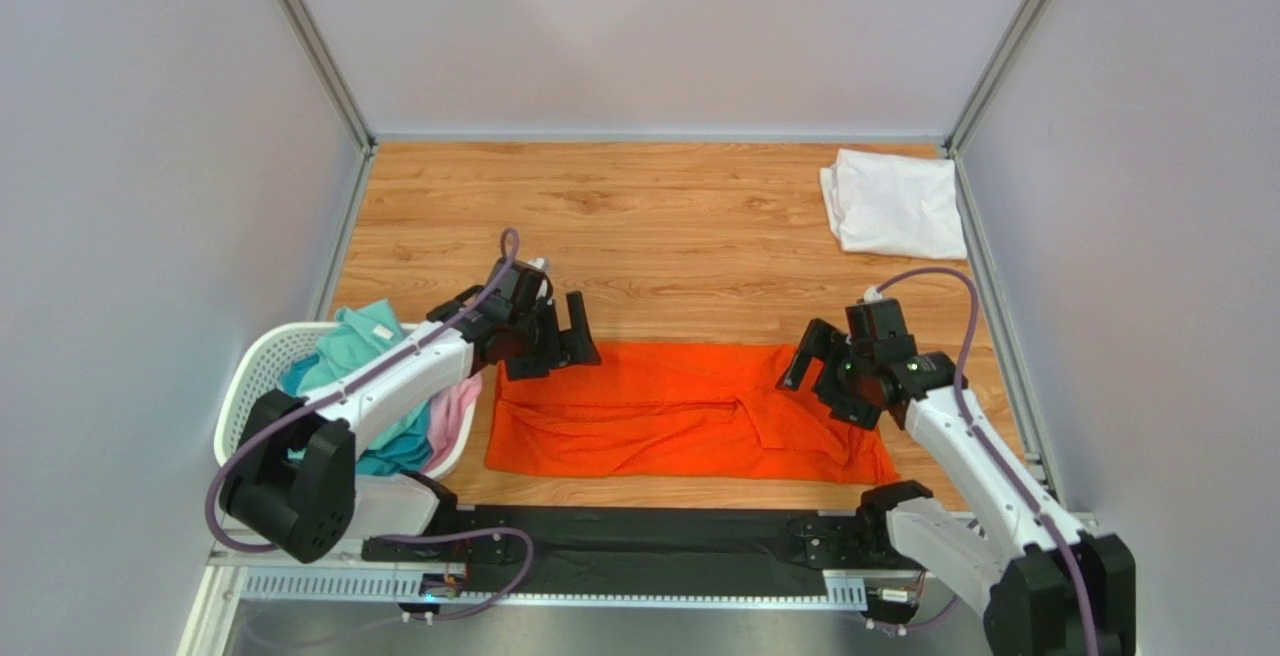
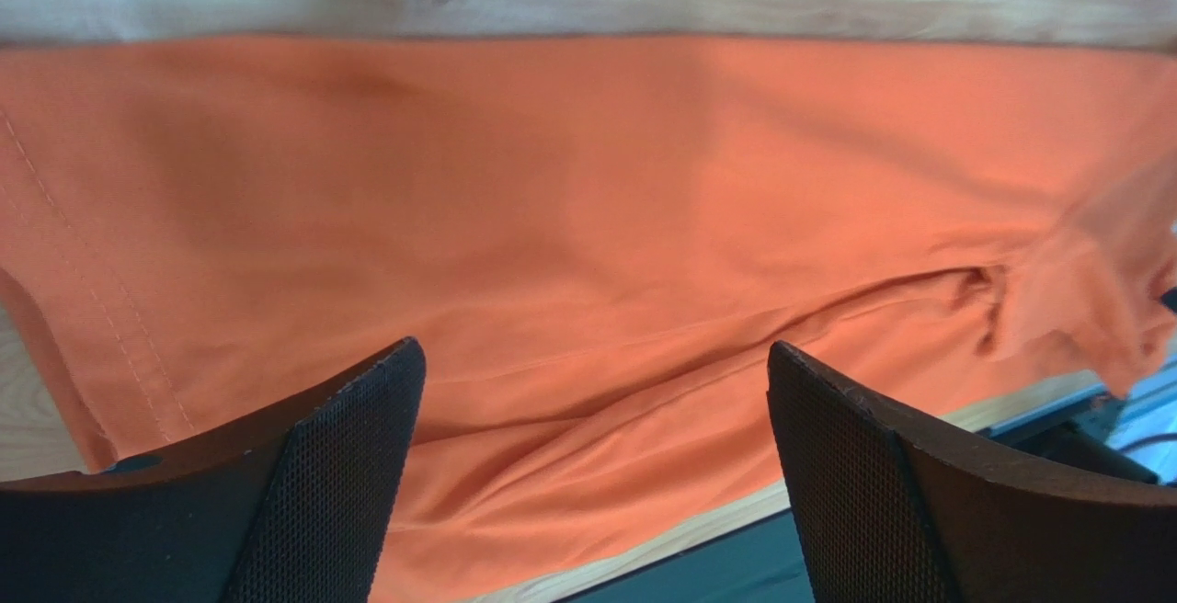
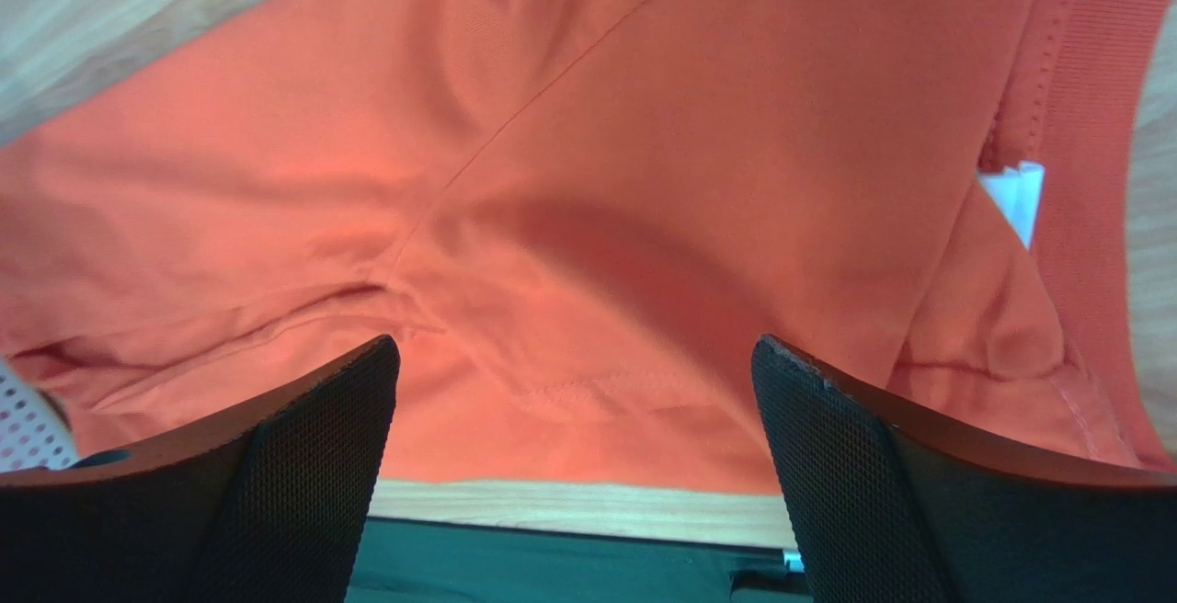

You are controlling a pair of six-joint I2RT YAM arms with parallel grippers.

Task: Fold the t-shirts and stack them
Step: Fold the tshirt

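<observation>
The wooden surface (image 1: 661,221) is occupied at its near middle by the orange t-shirt (image 1: 676,416), laid as a long band (one lengthwise fold apparently made). A mesh basket (image 1: 238,386) is set at left, a folded white t-shirt (image 1: 894,203) in the far right corner. The left hand (image 1: 553,349) and right hand (image 1: 812,359) are held wide and empty over the band's ends. Both layers should be pinched at matching corners and carried over evenly.

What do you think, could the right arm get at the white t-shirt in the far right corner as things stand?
Probably yes: the right gripper is open and empty over the orange t-shirt, and only bare table lies between it and the white t-shirt.
</observation>
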